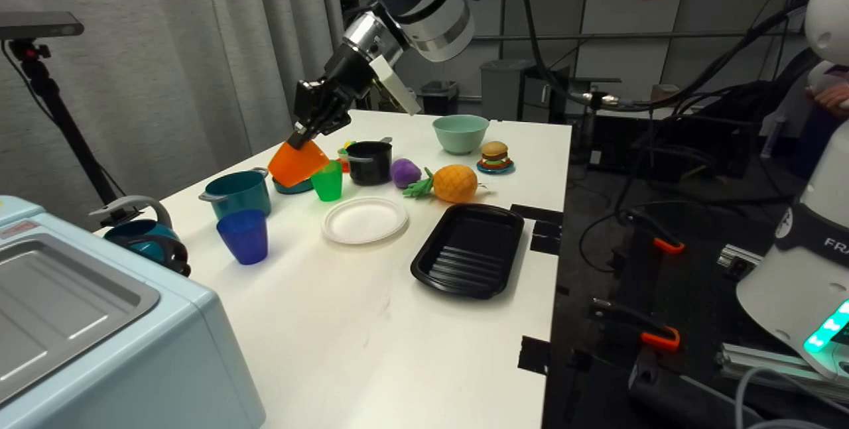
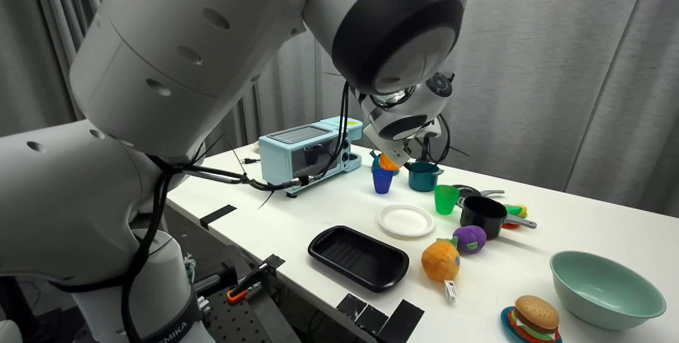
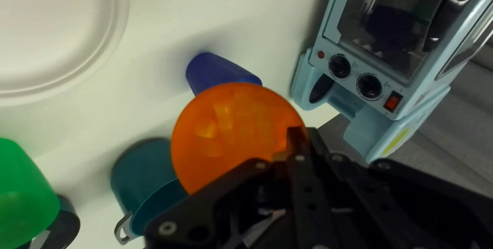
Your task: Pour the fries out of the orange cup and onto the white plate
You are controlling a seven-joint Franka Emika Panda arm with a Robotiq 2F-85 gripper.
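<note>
My gripper (image 3: 304,141) is shut on the rim of the orange cup (image 3: 238,145), with one finger inside it. The cup is tilted and in the air, near the teal pot and the blue cup; it shows in both exterior views (image 1: 297,165) (image 2: 389,161). Its open mouth faces the wrist camera. The fries (image 3: 225,116) show as dim yellow pieces inside the cup; they are hidden in both exterior views. The white plate (image 1: 365,220) lies flat on the table with nothing on it, to one side of the cup. It also shows in the wrist view (image 3: 50,29).
A blue cup (image 1: 245,237), a teal pot (image 1: 237,193) and a green cup (image 1: 327,182) stand near the held cup. A black tray (image 1: 474,250), a pineapple toy (image 1: 456,183), a purple toy (image 1: 404,172) and a black pot (image 1: 369,162) surround the plate. A blue toaster oven (image 2: 302,147) stands at the end.
</note>
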